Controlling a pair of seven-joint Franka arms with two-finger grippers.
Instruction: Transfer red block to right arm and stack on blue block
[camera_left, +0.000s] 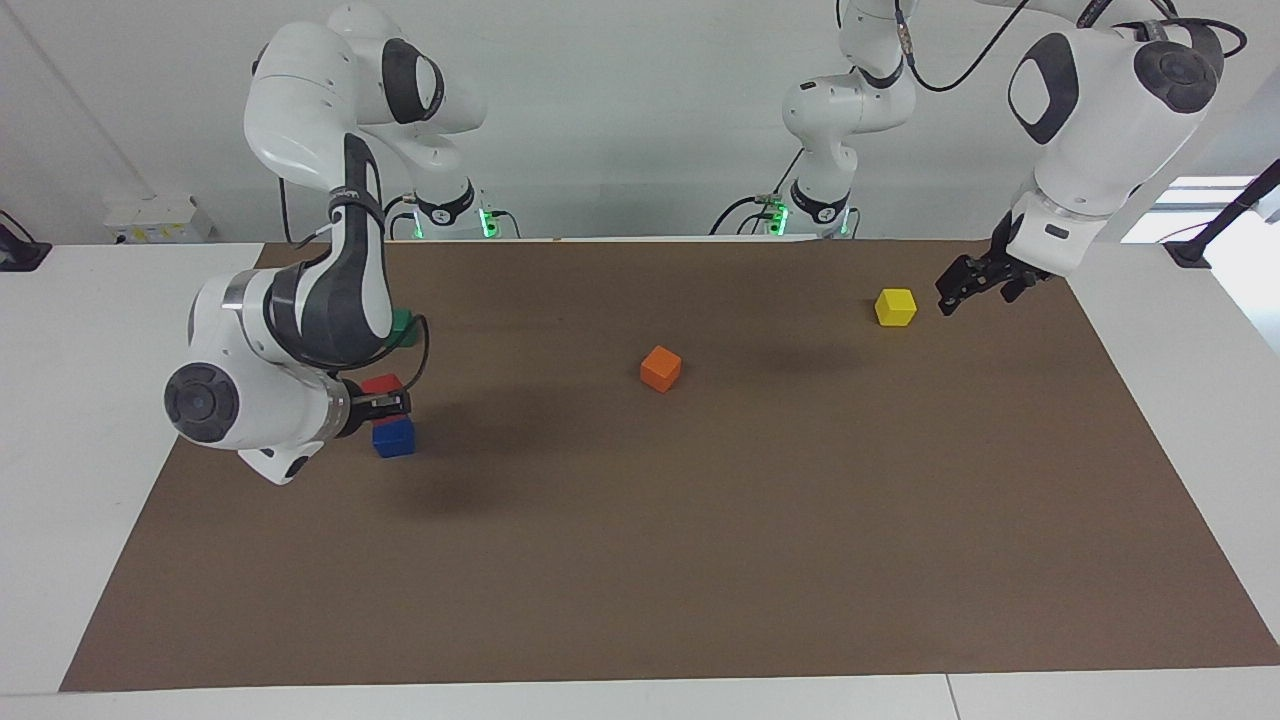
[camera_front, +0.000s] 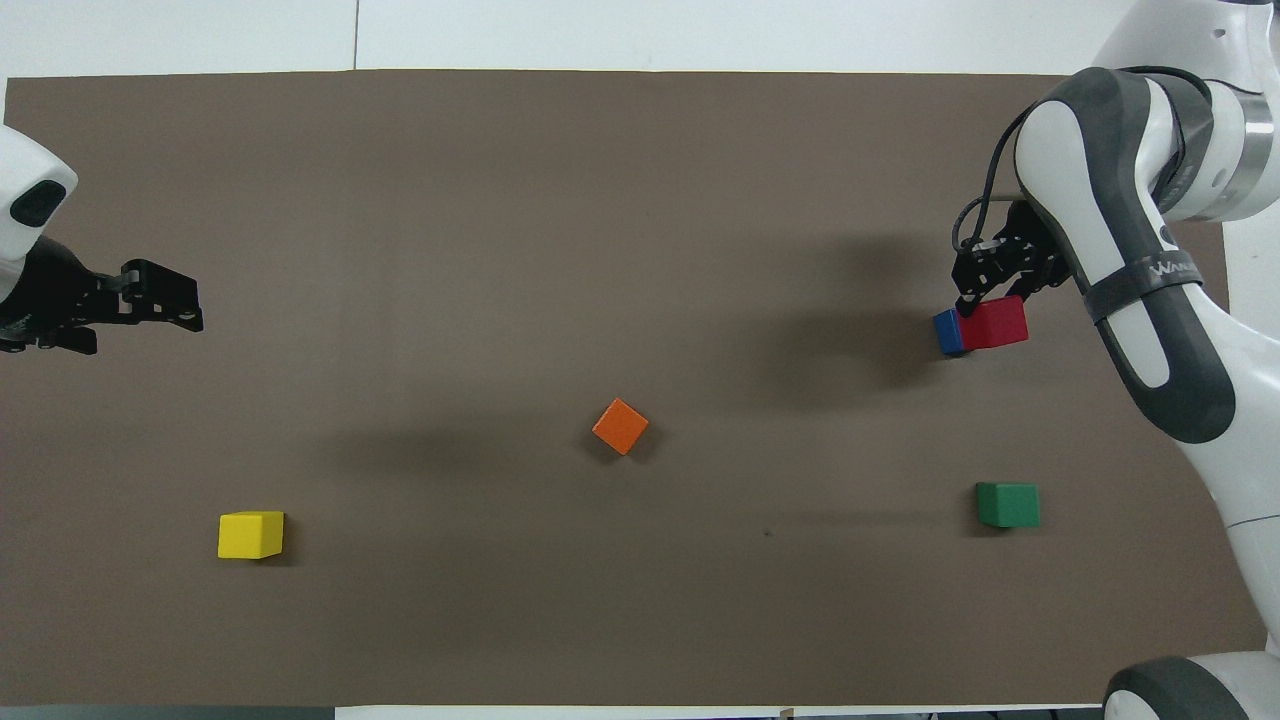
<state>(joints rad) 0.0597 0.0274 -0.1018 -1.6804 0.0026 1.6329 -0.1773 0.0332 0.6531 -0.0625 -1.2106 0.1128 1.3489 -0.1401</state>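
- Now the stacking step is being carried out: the red block (camera_left: 381, 385) is being held, clamped between the closed fingers of the right gripper (camera_left: 396, 404), directly over the blue block (camera_left: 394, 438) at the right arm's end of the table.
- Whether the two blocks are touching cannot be told.
- Next, the red block is probably to be squared up, set down, then released.
- Meanwhile the left gripper (camera_left: 949, 299) is being kept waiting, open and empty, high above its own end of the table.

Red block (camera_left: 381, 384) over blue block (camera_left: 394, 439). At three o'clock of them in the facing view: orange block (camera_left: 660, 368), yellow block (camera_left: 895, 306). Green block (camera_front: 1007, 504). Brown mat (camera_left: 700, 560).
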